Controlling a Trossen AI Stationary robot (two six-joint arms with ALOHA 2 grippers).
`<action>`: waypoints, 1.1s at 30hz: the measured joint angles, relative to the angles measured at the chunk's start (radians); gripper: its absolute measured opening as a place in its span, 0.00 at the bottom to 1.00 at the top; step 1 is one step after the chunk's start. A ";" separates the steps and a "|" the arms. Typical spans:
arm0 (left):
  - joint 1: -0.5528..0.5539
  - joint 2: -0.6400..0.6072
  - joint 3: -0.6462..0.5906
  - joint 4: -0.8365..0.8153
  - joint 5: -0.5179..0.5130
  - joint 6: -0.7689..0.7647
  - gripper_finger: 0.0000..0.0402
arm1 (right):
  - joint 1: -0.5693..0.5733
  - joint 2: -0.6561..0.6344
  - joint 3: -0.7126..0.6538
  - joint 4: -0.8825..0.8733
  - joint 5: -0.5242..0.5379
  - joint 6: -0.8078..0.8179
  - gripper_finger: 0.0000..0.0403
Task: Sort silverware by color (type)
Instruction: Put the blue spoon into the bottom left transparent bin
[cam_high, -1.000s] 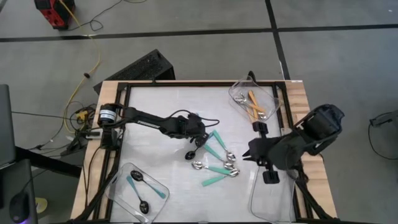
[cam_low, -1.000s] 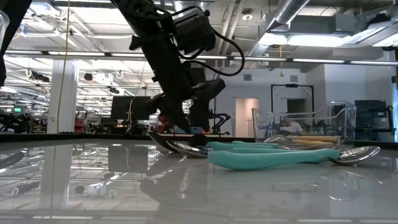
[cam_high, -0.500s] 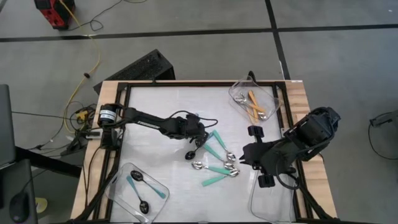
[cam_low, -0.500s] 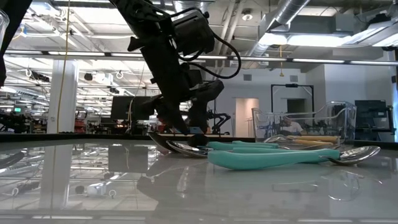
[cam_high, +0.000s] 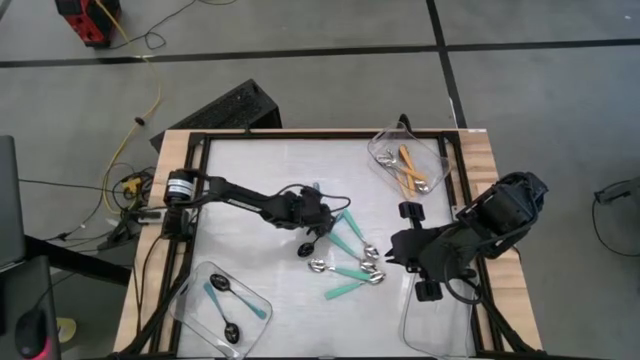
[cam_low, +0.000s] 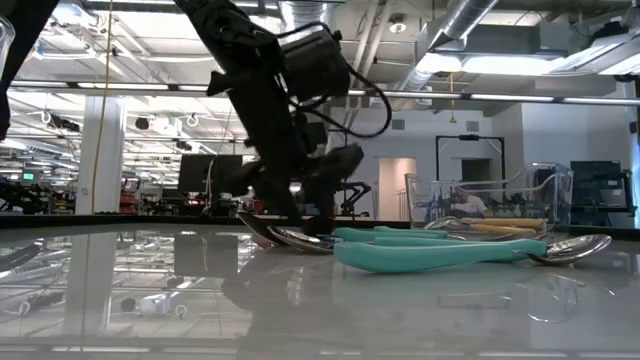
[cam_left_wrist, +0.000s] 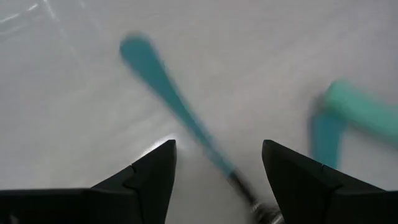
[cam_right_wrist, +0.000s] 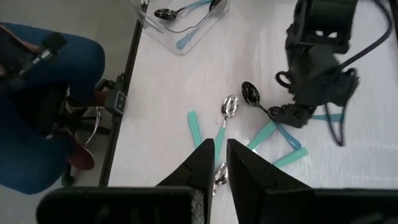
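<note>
A thin blue-handled spoon (cam_left_wrist: 180, 109) with a black bowl (cam_high: 306, 249) lies flat on the white table near the centre. My left gripper (cam_left_wrist: 217, 146) is low over its handle and open, one finger on each side, touching nothing that I can see. Several teal-handled spoons (cam_high: 350, 258) lie in a loose heap just right of it. My right gripper (cam_high: 397, 247) hangs high above the table's right half, slightly open, with nothing between its fingers (cam_right_wrist: 205, 163). Orange-handled spoons (cam_high: 410, 168) lie in the far-right tray, and two blue ones (cam_high: 225, 305) in the near-left tray.
A clear tray (cam_high: 435, 322) stands at the near right corner with nothing in it. The clear tray (cam_high: 385, 148) with the orange spoons is at the far right, another (cam_high: 195, 280) at the near left. A person's legs (cam_right_wrist: 37, 81) show beside the table in the right wrist view.
My left gripper has sunk a little and tipped slightly over the blue spoon's handle, staying open. My right arm has shifted a little toward the table's left. No spoon has moved.
</note>
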 joint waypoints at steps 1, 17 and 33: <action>-0.003 0.012 -0.001 0.002 -0.004 -0.001 0.56 | 0.001 0.000 0.000 0.000 0.000 0.000 0.17; -0.024 0.080 0.006 0.031 -0.001 -0.052 0.47 | 0.002 0.000 0.000 0.007 -0.001 0.000 0.17; -0.038 0.083 0.003 0.032 -0.012 -0.010 0.03 | 0.001 0.000 0.000 0.008 -0.001 0.000 0.17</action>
